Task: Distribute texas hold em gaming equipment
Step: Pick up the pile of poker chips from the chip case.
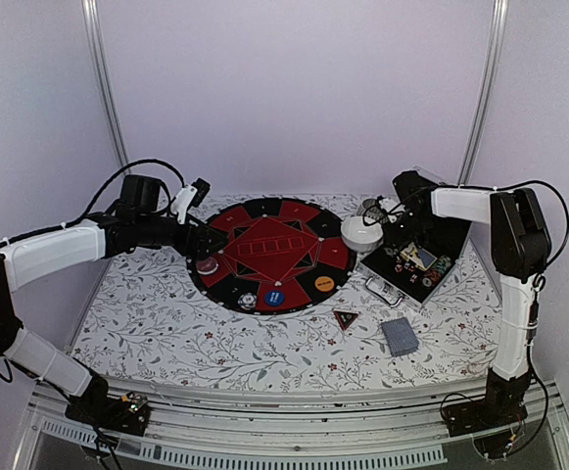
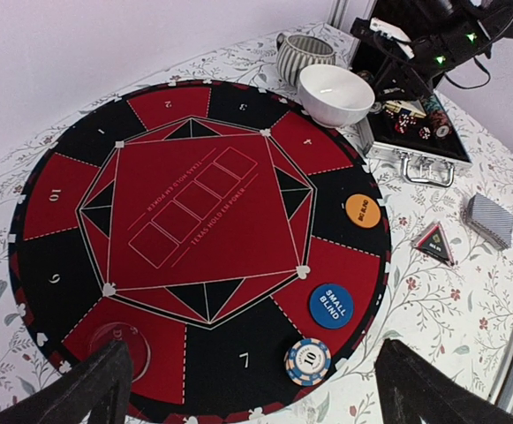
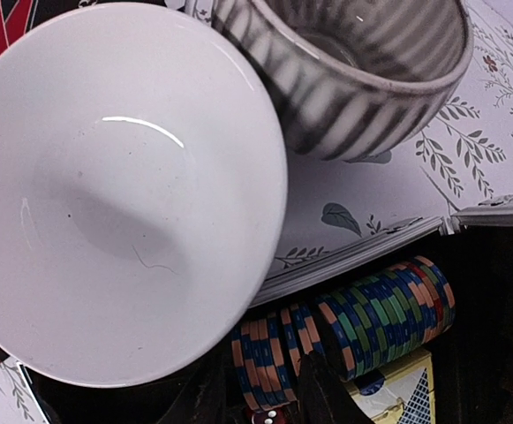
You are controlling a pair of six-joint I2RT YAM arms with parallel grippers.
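Chip-picking seemed the step in hand: right gripper fingers stood narrow astride the poker chip row in the black case, at 3 o'clock of the poker mat; whether they gripped, I couldn't tell. Left gripper hovered wide at 9 o'clock. Next likely called for clamping and lifting clear.

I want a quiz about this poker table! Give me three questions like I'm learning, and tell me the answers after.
1. True or false: the blue disc lies on the round mat.
2. Where is the triangular marker? A: on the round mat. B: on the flowery tablecloth beside the mat. C: on top of the blue disc.
3. Fill in the gap: the striped-edge chip shows the number ___.
Key: 1 true; 2 B; 3 10.
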